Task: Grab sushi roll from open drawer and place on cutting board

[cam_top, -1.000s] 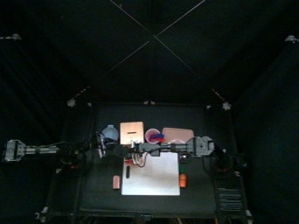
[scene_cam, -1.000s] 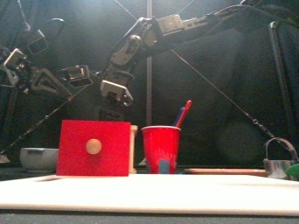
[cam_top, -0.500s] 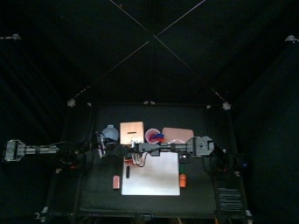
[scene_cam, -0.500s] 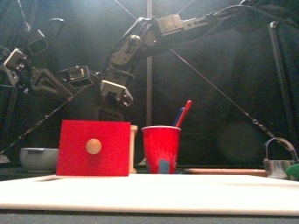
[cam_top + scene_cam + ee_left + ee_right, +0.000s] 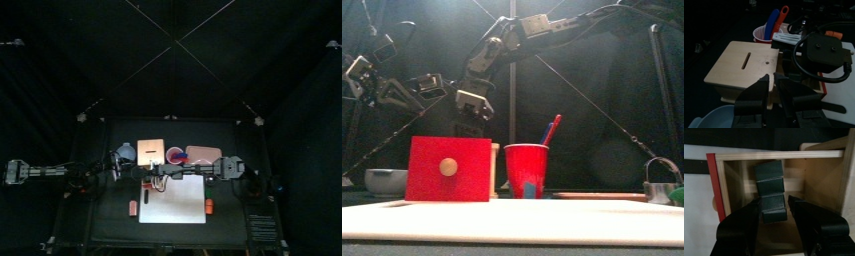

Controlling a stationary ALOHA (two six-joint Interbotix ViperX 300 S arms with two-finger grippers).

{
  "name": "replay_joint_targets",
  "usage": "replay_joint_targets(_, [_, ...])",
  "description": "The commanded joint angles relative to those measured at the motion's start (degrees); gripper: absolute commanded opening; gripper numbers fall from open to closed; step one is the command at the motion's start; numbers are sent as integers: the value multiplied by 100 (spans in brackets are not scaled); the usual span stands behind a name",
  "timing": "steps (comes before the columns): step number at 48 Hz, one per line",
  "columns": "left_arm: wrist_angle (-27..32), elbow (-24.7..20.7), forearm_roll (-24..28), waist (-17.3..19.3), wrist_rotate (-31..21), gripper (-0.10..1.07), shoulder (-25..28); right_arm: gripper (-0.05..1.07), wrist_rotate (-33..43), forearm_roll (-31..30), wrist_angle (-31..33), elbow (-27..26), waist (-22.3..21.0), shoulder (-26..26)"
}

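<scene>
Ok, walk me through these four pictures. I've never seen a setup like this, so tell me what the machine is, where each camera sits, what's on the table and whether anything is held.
It is a robot with two black arms at a small table. One picture looks straight down from above, one looks level from the table's front edge, and two come from cameras on the arms' wrists. On the table are a white cutting board, a wooden box with a red-fronted drawer, a red cup and a bowl. The right gripper reaches into the open drawer, its jaws open on either side of a dark sushi roll, not yet gripping it. The left gripper hangs by the box.
</scene>
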Motion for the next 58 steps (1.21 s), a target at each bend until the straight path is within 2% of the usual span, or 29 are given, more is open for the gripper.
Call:
replay_joint_targets(1, [-18, -97, 9, 18, 9, 60, 18, 83, 9, 18, 114, -88, 105, -97])
replay_joint_targets(49, [-18, -79, 9, 18, 0, 60, 9, 82, 9, -70, 53, -35, 18, 88])
replay_joint_targets(58, [-18, -88, 9, 18, 0, 60, 9, 82, -26, 158, 114, -26, -35, -62])
